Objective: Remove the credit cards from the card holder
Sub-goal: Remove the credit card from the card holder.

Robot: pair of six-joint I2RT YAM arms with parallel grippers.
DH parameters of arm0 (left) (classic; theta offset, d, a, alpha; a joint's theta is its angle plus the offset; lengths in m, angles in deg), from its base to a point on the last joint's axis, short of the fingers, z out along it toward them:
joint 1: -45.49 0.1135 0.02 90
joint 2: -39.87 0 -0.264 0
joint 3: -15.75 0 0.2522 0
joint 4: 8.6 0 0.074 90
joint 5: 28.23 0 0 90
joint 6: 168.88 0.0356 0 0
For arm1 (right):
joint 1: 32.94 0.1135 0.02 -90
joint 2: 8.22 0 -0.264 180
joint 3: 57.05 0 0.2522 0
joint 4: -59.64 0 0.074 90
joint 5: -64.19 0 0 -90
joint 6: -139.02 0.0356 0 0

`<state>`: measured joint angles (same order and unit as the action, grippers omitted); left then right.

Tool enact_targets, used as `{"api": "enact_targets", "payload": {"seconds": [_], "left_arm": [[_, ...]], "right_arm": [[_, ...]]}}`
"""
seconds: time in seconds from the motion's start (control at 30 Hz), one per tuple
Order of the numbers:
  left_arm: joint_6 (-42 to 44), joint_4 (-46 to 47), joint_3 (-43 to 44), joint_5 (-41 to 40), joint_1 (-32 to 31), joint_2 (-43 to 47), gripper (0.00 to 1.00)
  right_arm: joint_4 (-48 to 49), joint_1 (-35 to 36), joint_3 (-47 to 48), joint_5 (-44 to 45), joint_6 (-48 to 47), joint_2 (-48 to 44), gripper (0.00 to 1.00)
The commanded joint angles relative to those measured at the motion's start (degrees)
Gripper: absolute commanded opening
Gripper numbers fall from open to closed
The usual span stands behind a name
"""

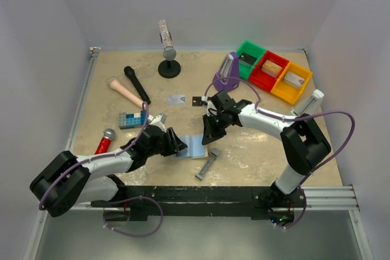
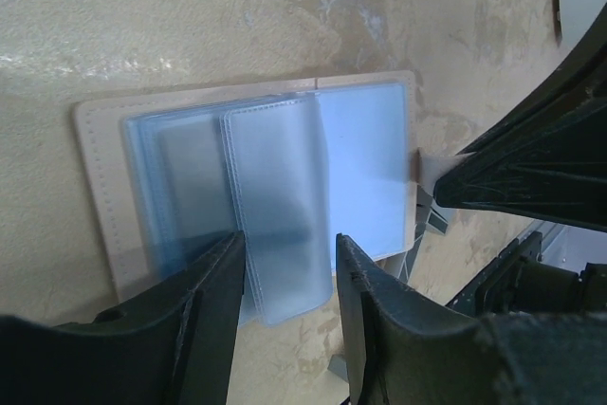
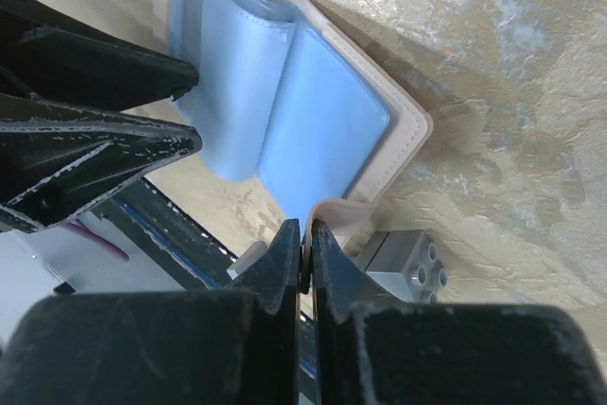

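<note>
Your right gripper (image 3: 304, 232) pinches the tab of the card holder (image 1: 194, 145), just beside the grey bar (image 1: 207, 164). Pin it flat while your left gripper (image 2: 289, 246), jaws parted around a clear sleeve (image 2: 275, 196), closes squarely.

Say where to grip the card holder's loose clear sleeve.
Probably the free end of the loose sleeve, which juts past the edge of the card holder between the left fingers. Come from that edge and pinch across its flat faces; it is thin. The right gripper pins the tab.
</note>
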<state>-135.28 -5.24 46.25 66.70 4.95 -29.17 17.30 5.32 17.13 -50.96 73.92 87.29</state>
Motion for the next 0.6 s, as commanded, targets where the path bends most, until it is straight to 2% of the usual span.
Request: {"api": "enact_targets", "payload": {"seconds": [0.0,0.37,0.57], "left_arm": [[0.9,4.9,2.1,3.1,-0.1,-0.6,0.47],[1.9,6.2,4.1,5.5,-0.2,-2.7,0.47],[4.2,6.6,8.5,9.6,-2.3,-7.2,0.47]], "right_arm": [[1.6,0.6,0.9,-1.7,0.7,0.9,0.00],[1.2,0.6,1.4,-1.7,0.5,1.2,0.00],[1.1,0.5,1.3,-1.7,0.1,1.4,0.00]]}}
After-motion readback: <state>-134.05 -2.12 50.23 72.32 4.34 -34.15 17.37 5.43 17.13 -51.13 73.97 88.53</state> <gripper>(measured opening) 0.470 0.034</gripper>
